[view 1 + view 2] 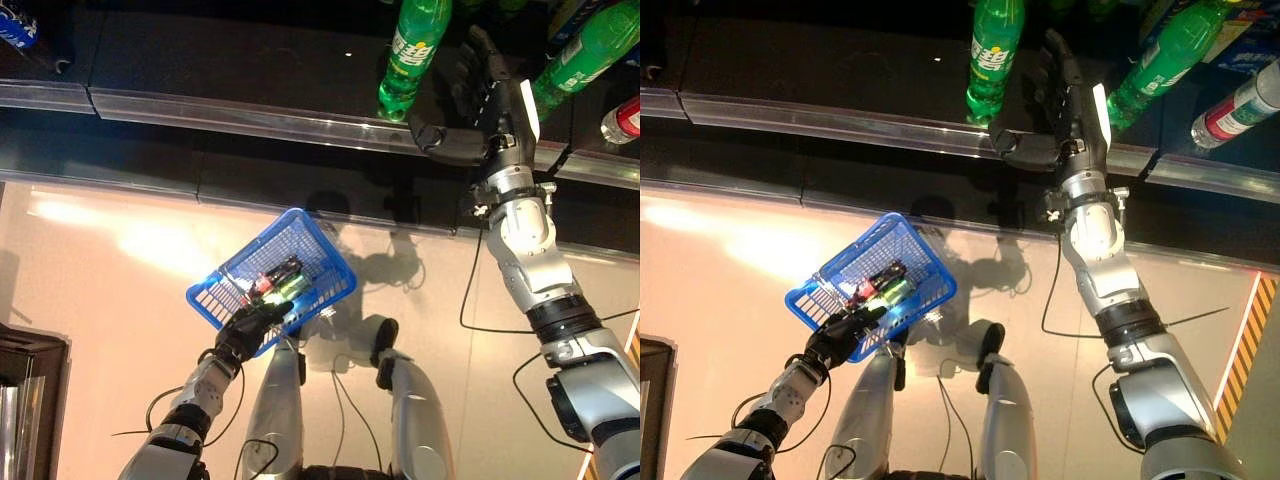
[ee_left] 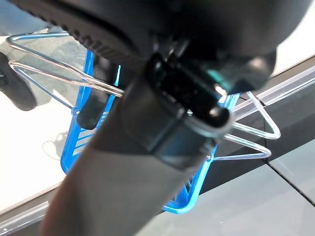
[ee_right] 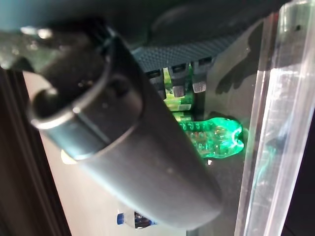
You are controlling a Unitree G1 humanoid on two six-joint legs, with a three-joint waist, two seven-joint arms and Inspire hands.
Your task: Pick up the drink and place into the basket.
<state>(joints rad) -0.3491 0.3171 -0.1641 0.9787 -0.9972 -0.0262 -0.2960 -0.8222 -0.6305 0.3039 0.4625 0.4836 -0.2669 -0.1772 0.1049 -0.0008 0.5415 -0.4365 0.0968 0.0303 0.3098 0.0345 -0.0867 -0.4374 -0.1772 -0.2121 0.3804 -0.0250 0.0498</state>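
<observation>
Fingers of the right hand (image 1: 487, 95) are spreading open, gripping nothing, beside the green soda bottle (image 1: 412, 52) on the shelf (image 1: 250, 120), apparently preparing a grasp. Left hand (image 1: 248, 327) is clutching the blue basket (image 1: 290, 250) by its wire handle (image 2: 248, 130), presenting it low for loading.

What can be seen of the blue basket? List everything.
The blue basket is a small rectangular one of plastic lattice with thin wire handles. It hangs tilted above the pale floor, clear of the shelf, carried by the left hand, whose fingers are curled round the handles. Inside lie a few drinks, red and green, one lit bright. Nothing else touches it; the right hand is up at the shelf.
</observation>
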